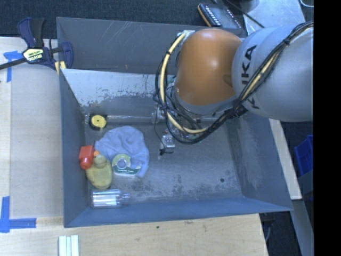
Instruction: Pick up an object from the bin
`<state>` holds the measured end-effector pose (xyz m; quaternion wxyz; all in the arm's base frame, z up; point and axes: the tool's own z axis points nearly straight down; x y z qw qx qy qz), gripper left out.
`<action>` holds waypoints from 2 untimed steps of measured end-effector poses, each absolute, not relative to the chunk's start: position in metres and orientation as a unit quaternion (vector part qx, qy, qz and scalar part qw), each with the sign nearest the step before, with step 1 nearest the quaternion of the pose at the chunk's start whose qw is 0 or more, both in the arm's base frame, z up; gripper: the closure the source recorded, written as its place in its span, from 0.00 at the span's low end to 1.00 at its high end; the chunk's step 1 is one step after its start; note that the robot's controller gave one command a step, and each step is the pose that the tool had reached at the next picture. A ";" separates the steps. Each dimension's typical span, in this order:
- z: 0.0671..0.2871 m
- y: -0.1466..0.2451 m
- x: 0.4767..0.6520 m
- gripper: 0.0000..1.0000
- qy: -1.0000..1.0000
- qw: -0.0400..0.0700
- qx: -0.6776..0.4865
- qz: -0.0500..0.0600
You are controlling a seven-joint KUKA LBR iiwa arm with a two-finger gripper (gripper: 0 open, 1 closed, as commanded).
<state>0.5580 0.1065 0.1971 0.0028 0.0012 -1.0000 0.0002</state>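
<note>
**Six loose things waiting, none lifted yet**

I am hanging my fingers [167,144] low over the bare floor of the grey metal bin [224,169], roughly at its middle. My orange wrist cover [205,68] and its looped yellow and black cables [184,127] are bulking above them. Whether the fingers are spread or pressed together I cannot tell, because the wrist is hiding most of them. No thing from the bin is showing at their tips.

Everything I could be picking is lying toward the view's left, gathered against that side of the bin. The crumpled pale blue cloth [125,142] is sitting nearest, just beside my tips. A small roll of clear tape with a green core [123,165] is resting on the cloth's lower edge. Further left, a yellow-green pear-shaped soft lump [100,175] is touching an orange-red block [86,156]. A clear plastic tube [109,198] is lying below them, close to the front wall. A small yellow round disc [97,122] is lying apart from the rest, near the back wall.

As I am judging it, the task is only beginning. Nothing is being gripped and nothing is being raised off the floor. All of the work is remaining: settling over one thing, closing on it, and carrying it up clear of the walls. The cloth and the tape roll are looking like the shortest reach from where I am hanging.
</note>
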 end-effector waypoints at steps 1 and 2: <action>0.202 0.106 0.560 0.00 -1.000 -0.002 0.000 0.000; 0.116 0.124 0.543 0.00 -1.000 -0.001 -0.023 -0.001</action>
